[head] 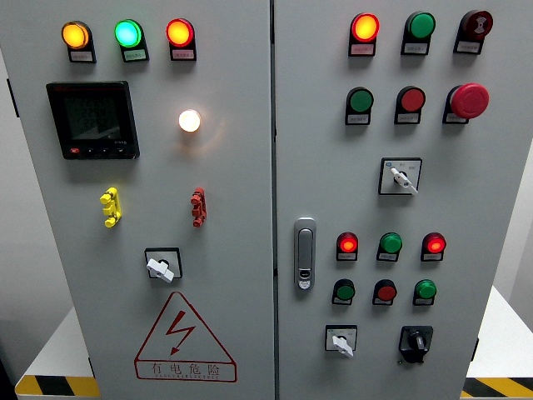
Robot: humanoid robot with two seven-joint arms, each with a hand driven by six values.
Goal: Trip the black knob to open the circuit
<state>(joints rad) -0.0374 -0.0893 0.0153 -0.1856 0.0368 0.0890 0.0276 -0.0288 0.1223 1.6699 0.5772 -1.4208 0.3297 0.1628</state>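
Note:
The black rotary knob (415,342) sits at the lower right of the right cabinet door, on a dark square plate, its handle standing roughly upright. Beside it to the left is a white rotary switch (341,341) turned diagonally. Neither of my hands nor any arm shows in the head view.
The grey cabinet has a silver door handle (306,253) near the centre seam. A red mushroom stop button (469,100) is at upper right, with a white selector switch (400,177) below it. Several lamps are lit. A red warning triangle (184,337) marks the left door, below another white switch (161,267).

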